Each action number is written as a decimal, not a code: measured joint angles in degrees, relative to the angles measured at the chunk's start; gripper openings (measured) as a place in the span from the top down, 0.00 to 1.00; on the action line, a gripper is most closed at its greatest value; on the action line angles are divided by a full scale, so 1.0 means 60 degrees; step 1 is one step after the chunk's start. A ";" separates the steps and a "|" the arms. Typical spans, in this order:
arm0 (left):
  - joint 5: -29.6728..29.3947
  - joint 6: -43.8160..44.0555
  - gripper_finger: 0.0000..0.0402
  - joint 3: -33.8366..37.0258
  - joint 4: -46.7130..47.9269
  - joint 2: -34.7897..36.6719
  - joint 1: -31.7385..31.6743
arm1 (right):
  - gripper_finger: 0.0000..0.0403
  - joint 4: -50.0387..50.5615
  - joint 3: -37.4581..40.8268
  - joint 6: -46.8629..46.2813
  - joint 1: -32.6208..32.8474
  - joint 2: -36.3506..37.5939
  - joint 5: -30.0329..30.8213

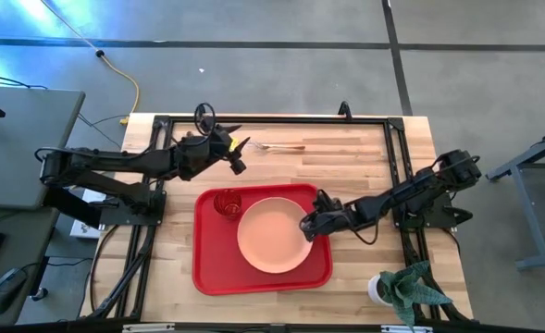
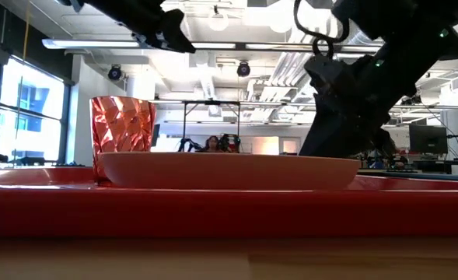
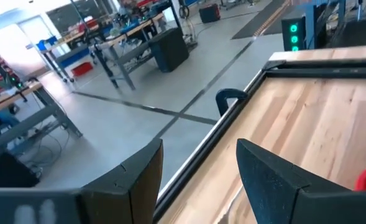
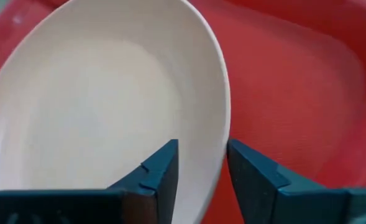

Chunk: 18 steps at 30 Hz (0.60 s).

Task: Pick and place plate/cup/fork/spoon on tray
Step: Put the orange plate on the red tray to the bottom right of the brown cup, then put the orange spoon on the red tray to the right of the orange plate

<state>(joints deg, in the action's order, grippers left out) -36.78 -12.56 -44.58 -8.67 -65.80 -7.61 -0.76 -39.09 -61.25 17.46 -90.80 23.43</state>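
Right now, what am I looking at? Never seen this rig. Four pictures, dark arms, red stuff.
Two robot arms work at a wooden table. One camera looks straight down, one sits at table height, and one rides each wrist. A red tray holds a pink plate and an orange-red cup. The right gripper straddles the plate's rim, fingers apart. The left gripper is open above the table's far side, holding nothing. A utensil with an orange handle lies on the table there, beyond the tray.
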 joint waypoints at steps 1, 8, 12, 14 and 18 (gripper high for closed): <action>-0.0003 0.0102 0.51 0.0000 -0.0015 0.0070 0.0012 | 0.69 -0.0099 0.0000 0.0017 0.0036 0.0000 -0.0030; 0.0010 0.0492 0.51 -0.0004 -0.0002 0.0236 0.0027 | 0.71 -0.1180 0.0003 0.0551 0.0397 -0.0189 -0.0539; 0.0023 0.0530 0.51 -0.0004 0.0027 0.0214 -0.0079 | 0.71 -0.1852 0.0004 0.1428 0.0455 -0.0382 -0.1072; 0.0026 0.0690 0.51 -0.0004 0.0191 0.0214 -0.0203 | 0.71 -0.1804 0.0004 0.1617 0.0426 -0.0340 -0.0878; 0.0012 0.1762 0.51 -0.0007 0.1510 0.0146 -0.0549 | 0.71 -0.1483 0.0007 0.2166 0.0331 0.0127 -0.0425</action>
<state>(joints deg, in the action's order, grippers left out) -36.71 -1.99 -44.62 0.38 -64.92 -10.91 -9.65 -39.05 -48.25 19.45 -90.05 20.89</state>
